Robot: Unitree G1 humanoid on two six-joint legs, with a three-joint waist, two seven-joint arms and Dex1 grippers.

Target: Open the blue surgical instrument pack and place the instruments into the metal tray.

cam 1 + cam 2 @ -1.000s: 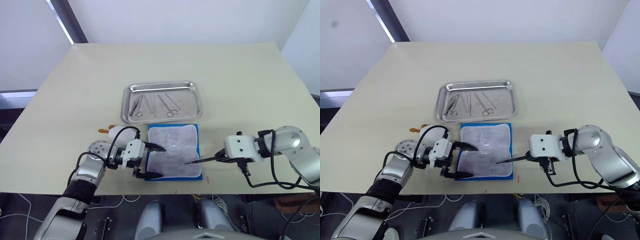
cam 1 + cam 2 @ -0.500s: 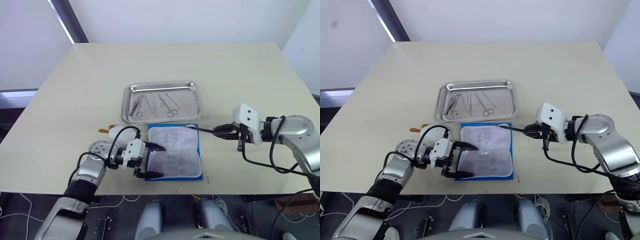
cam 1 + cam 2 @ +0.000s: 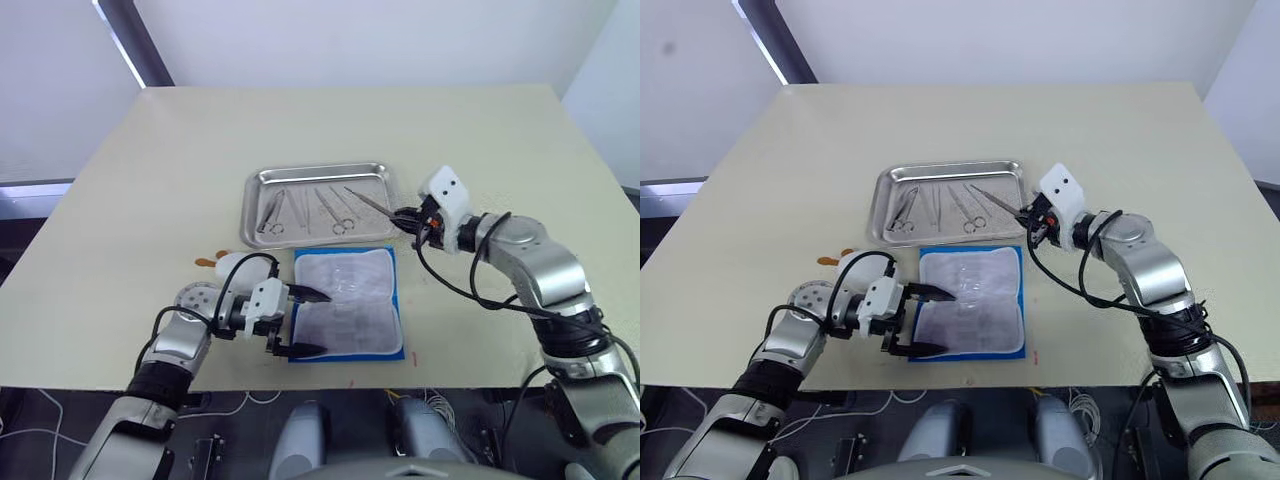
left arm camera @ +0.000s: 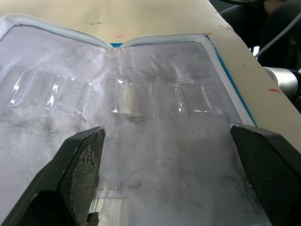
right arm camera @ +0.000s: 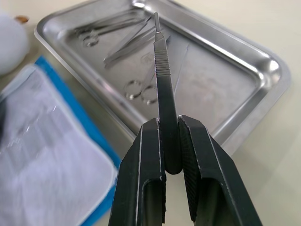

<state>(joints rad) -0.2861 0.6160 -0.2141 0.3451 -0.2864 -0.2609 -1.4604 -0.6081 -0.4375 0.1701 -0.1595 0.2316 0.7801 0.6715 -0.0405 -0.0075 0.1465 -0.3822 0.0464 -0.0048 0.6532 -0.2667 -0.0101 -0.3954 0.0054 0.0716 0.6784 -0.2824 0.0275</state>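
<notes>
Relocated: right claw (image 5: 170, 141), pinching a slim dark handled instrument (image 5: 162, 80), from beside the flat blue fabric pack (image 3: 348, 317) to over the shiny steel tray (image 3: 322, 175) for release; left claw (image 3: 305, 322) spread, steadying the opened pack on the bench (image 3: 500, 140).

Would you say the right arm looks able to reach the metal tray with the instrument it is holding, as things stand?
Probably yes. The right gripper is shut on a slim ridged-handle instrument whose tip is over the metal tray at its right end, and nothing stands between them; that part of the tray floor looks bare.
</notes>
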